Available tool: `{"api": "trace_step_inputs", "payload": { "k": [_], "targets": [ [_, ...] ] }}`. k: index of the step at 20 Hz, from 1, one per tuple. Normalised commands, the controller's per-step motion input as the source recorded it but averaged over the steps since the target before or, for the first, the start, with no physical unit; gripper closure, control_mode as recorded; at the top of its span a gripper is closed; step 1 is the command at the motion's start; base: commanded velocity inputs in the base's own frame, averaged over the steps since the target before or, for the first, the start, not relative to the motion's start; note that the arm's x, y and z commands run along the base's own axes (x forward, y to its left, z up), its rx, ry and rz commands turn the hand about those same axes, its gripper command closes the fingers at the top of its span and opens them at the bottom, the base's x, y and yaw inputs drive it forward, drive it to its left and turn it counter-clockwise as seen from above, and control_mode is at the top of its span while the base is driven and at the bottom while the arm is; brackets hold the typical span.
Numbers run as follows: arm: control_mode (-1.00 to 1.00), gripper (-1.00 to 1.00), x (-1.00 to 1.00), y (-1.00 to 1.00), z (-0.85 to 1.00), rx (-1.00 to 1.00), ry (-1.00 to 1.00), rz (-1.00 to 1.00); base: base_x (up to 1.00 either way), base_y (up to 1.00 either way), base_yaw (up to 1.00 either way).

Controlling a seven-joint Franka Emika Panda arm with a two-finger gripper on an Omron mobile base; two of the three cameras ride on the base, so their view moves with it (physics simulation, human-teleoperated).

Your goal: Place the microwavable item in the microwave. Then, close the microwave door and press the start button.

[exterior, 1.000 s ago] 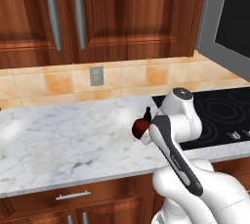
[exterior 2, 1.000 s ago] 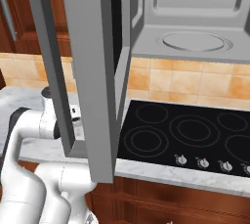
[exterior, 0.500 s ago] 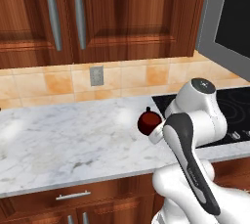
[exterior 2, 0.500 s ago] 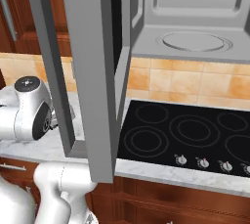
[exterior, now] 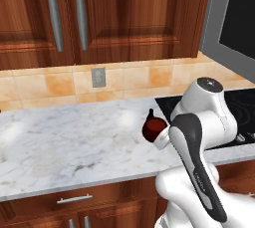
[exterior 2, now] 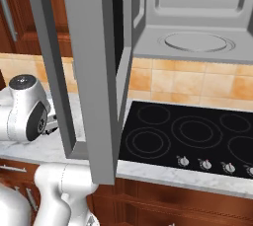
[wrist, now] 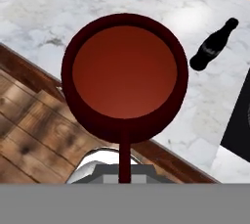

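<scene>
Mug, small, dark red and rounded [wrist: 124, 78], is hanging in the air above the front edge of the white marble counter [exterior: 69, 142], its open mouth facing the hand camera and its thin handle running down toward the gripper [wrist: 124, 171]. The jaws are sitting at that handle and seem to be gripping it, though the fingertips themselves are hidden. From the left base camera the mug [exterior: 152, 128] is showing just left of the white arm. A small black cola bottle [wrist: 212, 45] is standing on the marble beyond it. The large grey microwave [exterior 2: 197, 27] is sitting above the black glass cooktop [exterior 2: 192, 136], with its grey-framed, dark-glass door [exterior 2: 84, 67] swung wide open and the white round turntable [exterior 2: 196, 42] exposed.
</scene>
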Motion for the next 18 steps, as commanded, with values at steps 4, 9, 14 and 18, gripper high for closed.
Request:
{"api": "trace_step_inputs", "payload": {
  "k": [4,9,14,18],
  "targets": [
    [-1.00,1.00,-0.28,0.00,-0.27,0.00,-0.02,0.00,0.00,0.00,0.00],
    [1.00,1.00,-0.65,0.00,-0.10,0.00,-0.09,0.00,-0.20,0.00,0.00],
    [1.00,1.00,0.00,0.00,0.00,0.00,0.00,0.00,-1.00,-0.03,-0.07],
    [1.00,1.00,0.00,0.00,0.00,0.00,0.00,0.00,-1.00,-0.35,-0.11]
  ]
}}
